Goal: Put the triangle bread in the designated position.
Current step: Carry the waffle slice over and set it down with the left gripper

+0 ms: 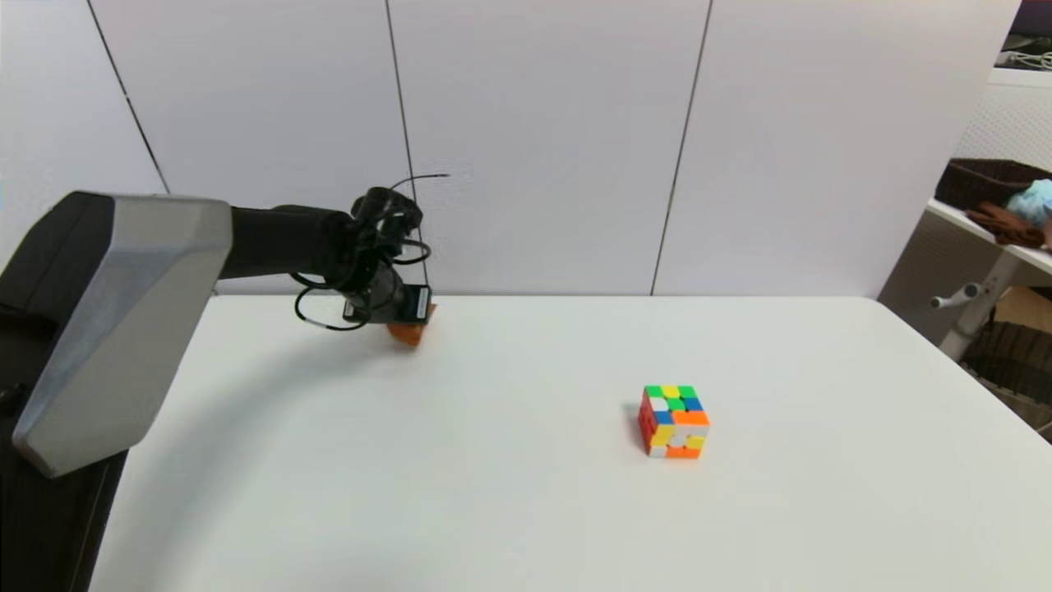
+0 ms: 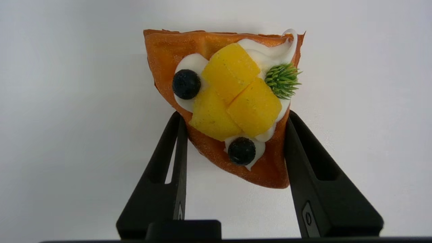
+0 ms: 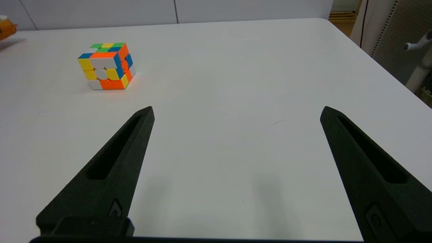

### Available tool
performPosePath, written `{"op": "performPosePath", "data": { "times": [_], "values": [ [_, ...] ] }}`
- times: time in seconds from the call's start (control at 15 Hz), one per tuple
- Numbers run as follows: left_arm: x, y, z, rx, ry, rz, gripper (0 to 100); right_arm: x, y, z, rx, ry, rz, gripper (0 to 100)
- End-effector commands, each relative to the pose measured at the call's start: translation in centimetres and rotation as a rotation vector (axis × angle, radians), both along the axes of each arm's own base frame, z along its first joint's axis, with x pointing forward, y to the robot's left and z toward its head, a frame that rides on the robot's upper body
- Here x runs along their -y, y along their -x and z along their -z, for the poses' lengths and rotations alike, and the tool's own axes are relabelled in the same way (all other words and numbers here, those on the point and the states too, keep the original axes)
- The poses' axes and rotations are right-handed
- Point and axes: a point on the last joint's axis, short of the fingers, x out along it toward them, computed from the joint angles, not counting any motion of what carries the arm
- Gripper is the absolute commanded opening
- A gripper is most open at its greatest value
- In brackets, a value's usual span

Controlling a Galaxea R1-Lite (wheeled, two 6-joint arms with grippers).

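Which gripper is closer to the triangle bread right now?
Left. The left gripper is closed on the triangle bread at the table's far left. The right gripper sits open over bare table, short of the puzzle cube.

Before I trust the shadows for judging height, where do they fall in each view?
Head view: a broad soft shadow lies on the table under the left arm, and the left gripper largely hides the triangle bread. Left wrist view: shading darkens the table on one side of the bread. Right wrist view: faint shadows lie beneath the open right gripper; the puzzle cube casts little.
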Motion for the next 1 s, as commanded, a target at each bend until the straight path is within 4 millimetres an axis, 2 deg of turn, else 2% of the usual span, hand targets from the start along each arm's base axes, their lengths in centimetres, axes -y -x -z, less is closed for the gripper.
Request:
{"op": "performPosePath", "data": {
  "times": [0.07, 0.2, 0.33, 0.53, 0.8, 1.0],
  "values": [
    [-0.2, 1.6, -4.8, 0.136, -0.006, 0.135, 0, 0.0, 0.0, 0.0, -0.001, -0.001, 0.000, 100],
    [-0.3, 2.9, -7.1, 0.193, 0.008, 0.284, 0, 0.0, 0.0, 0.0, -0.001, 0.001, -0.001, 100],
    [0.2, 4.3, -8.4, 0.219, 0.038, 0.460, 0, 0.0, 0.0, 0.0, -0.001, -0.001, 0.000, 100],
    [1.4, 7.0, -10.0, 0.280, 0.067, 0.851, 0, 0.0, 0.0, 0.0, -0.001, 0.001, -0.001, 100],
    [3.8, 11.1, -9.9, 0.288, 0.089, 1.233, 0, 0.0, 0.0, 0.0, -0.001, 0.001, -0.001, 100],
    [6.8, 14.3, -9.5, 0.249, 0.112, 1.441, 0, 0.0, 0.0, 0.0, -0.001, 0.001, 0.000, 100]
  ]
}}
